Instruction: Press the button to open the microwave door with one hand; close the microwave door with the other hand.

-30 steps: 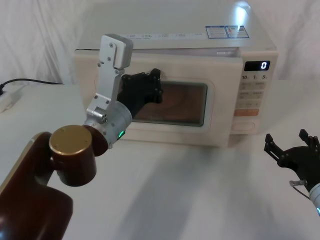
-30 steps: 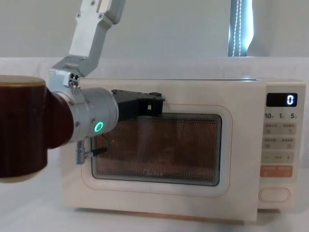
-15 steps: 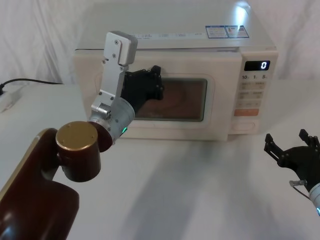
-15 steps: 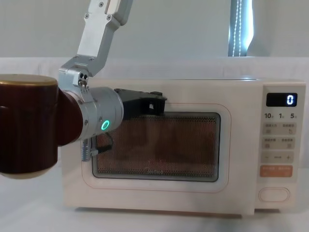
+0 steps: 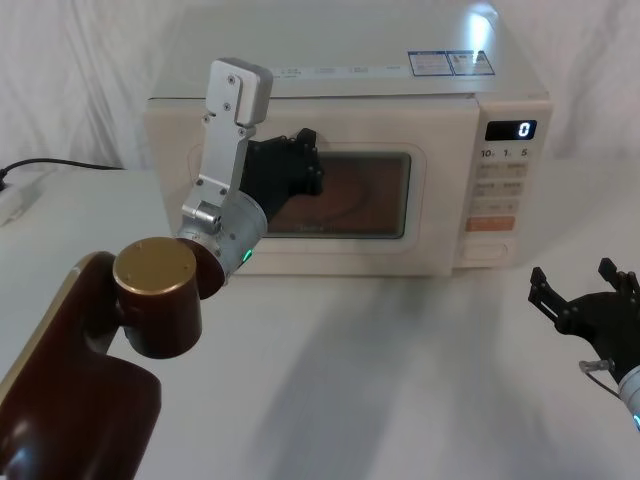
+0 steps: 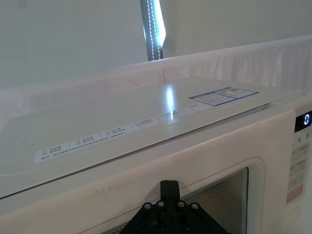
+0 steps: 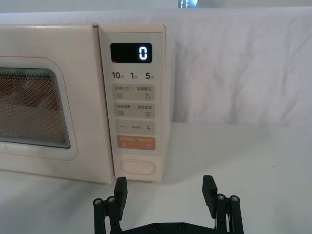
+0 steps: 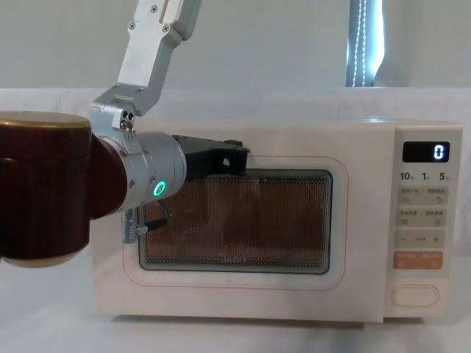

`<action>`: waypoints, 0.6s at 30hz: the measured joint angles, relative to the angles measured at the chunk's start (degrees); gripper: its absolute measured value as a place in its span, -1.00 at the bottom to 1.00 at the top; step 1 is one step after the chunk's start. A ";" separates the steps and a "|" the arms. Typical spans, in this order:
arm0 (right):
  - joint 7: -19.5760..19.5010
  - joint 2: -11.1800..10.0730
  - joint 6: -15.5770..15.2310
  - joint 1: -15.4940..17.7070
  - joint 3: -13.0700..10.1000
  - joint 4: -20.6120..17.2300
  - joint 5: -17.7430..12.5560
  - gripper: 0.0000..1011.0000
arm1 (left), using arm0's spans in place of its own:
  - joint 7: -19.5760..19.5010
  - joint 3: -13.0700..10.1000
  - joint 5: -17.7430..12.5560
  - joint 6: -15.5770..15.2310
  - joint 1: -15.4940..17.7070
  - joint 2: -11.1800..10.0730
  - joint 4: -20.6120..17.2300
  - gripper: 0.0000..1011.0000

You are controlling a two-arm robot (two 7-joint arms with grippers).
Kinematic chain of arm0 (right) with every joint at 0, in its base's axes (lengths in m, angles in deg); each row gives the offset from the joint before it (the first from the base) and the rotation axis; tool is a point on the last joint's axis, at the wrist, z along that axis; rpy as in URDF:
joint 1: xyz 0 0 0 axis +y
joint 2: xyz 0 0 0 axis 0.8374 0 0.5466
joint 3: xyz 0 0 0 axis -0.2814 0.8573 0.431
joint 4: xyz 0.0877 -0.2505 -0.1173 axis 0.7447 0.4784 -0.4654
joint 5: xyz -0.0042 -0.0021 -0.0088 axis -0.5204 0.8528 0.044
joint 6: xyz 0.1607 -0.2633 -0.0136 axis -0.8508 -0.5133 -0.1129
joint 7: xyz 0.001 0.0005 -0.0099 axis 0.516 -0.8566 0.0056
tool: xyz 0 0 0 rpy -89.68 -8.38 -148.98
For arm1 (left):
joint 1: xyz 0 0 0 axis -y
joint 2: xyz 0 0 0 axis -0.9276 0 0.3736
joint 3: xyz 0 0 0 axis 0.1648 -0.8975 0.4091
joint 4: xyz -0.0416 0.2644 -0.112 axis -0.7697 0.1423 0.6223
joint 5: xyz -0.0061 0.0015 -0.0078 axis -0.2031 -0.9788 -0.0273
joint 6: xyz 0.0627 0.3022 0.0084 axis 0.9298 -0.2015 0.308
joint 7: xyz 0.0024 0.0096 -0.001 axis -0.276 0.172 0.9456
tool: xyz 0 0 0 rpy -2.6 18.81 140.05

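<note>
The cream microwave door [image 5: 425, 215] with its dark window is nearly shut but still slightly ajar. My left gripper [image 5: 306, 165] rests against the door's upper left part, over the window's corner; from the side it shows as a black clamp [image 8: 237, 157] touching the door [image 8: 243, 283]. In the left wrist view its fingertips [image 6: 169, 187] meet, shut on nothing, at the door [image 6: 219, 156]. The plain pill-shaped button [image 7: 138, 167] sits at the bottom of the control panel, under the orange key. My right gripper [image 7: 165, 183] hovers open low in front of the button [image 5: 487, 251], apart from it, at the table's right [image 5: 572, 274].
The display [image 7: 130, 52] reads 0. My left arm's brown elbow [image 5: 155, 300] bulks over the front left of the white table. A black cable and a white power strip [image 5: 18, 198] lie at the far left. Open tabletop [image 5: 400, 380] lies in front of the microwave.
The door stood slightly ajar a second ago; my left gripper pushed it in and it is now nearly shut, with a narrow gap left. The right gripper has not moved.
</note>
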 joint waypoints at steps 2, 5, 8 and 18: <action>0.00 0.00 0.00 0.00 0.00 0.00 0.00 0.98 | 0.00 0.12 -0.19 -0.14 0.05 0.13 0.01 -1.00; 0.00 0.00 0.00 0.00 0.00 0.00 0.00 0.98 | 0.00 0.31 -0.40 -0.20 0.06 0.28 0.02 -1.00; 0.00 0.00 0.00 0.00 0.00 0.00 0.00 0.98 | -0.01 0.56 -0.54 -0.29 0.07 0.44 0.04 -1.00; 0.00 0.00 0.00 0.00 0.00 0.00 0.00 0.98 | 0.38 1.20 -1.03 -0.57 0.11 0.95 0.17 -1.00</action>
